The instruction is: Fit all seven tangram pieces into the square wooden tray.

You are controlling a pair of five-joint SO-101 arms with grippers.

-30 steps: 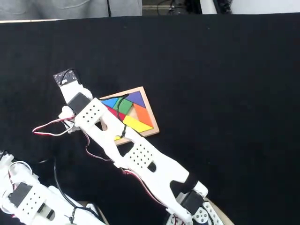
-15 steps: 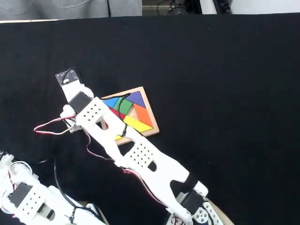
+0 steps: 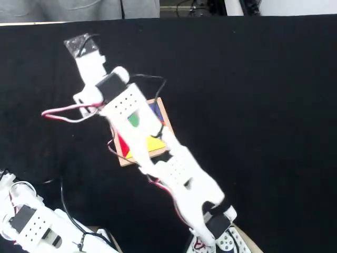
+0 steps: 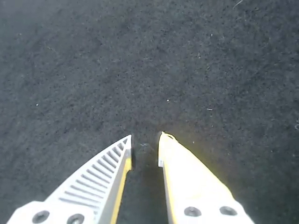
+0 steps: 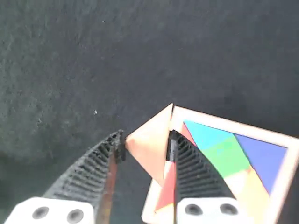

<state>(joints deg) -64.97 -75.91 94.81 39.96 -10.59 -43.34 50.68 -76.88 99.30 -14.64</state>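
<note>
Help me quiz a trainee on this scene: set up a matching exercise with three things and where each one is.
Things:
1. left gripper
2. orange triangle
3. green piece

Places:
a. in the wooden tray
b. held in the right gripper
c. over bare black cloth

Pairs: 1-c, 2-b, 3-a.

We see a black cloth [image 3: 263, 95] over the whole table, w/ a white surface [image 3: 300, 6] & dark cables [image 3: 202, 6] behind its far edge
</note>
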